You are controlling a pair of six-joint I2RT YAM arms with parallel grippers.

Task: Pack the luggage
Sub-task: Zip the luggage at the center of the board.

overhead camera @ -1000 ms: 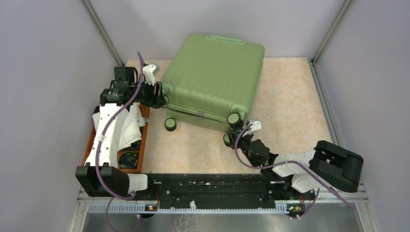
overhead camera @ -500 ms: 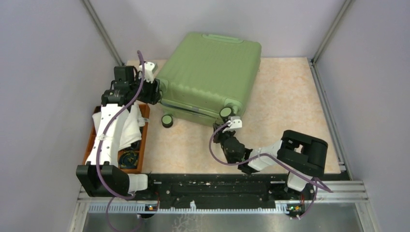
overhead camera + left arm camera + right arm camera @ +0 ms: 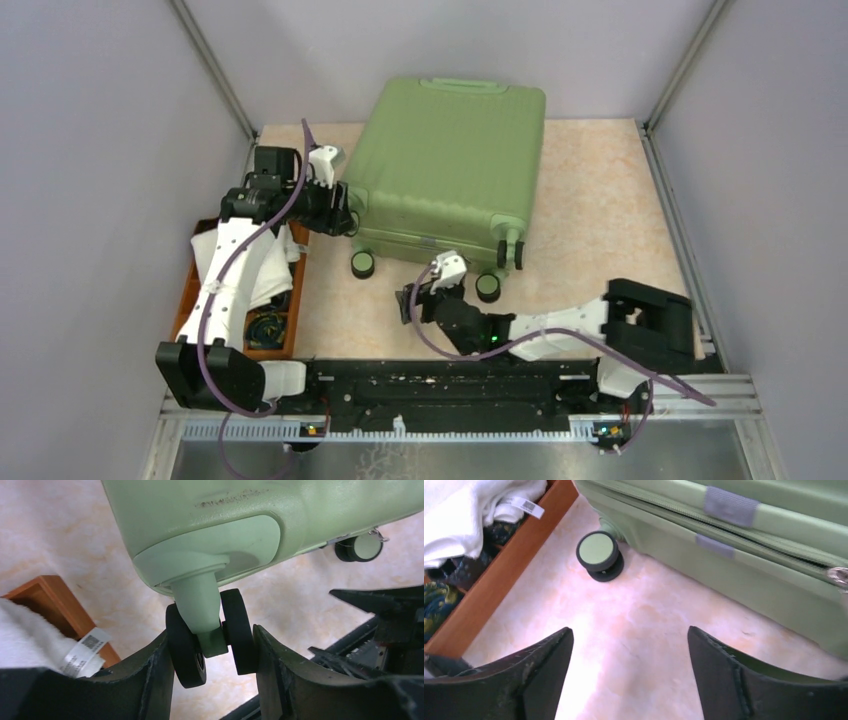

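Here, left fingers clamp a luggage wheel, grip hidden overhead; right fingers gape empty.

No readable text; barcode tag on white towel, digits seemingly too small.

Wide bare table at 3 o'clock of the luggage. At 6 o'clock, a narrower open strip, broken by black wheels. At 8 o'clock, blocked by a wooden tray heaped with white cloth. At 9 o'clock, barred by the left gripper clamped on a corner wheel.
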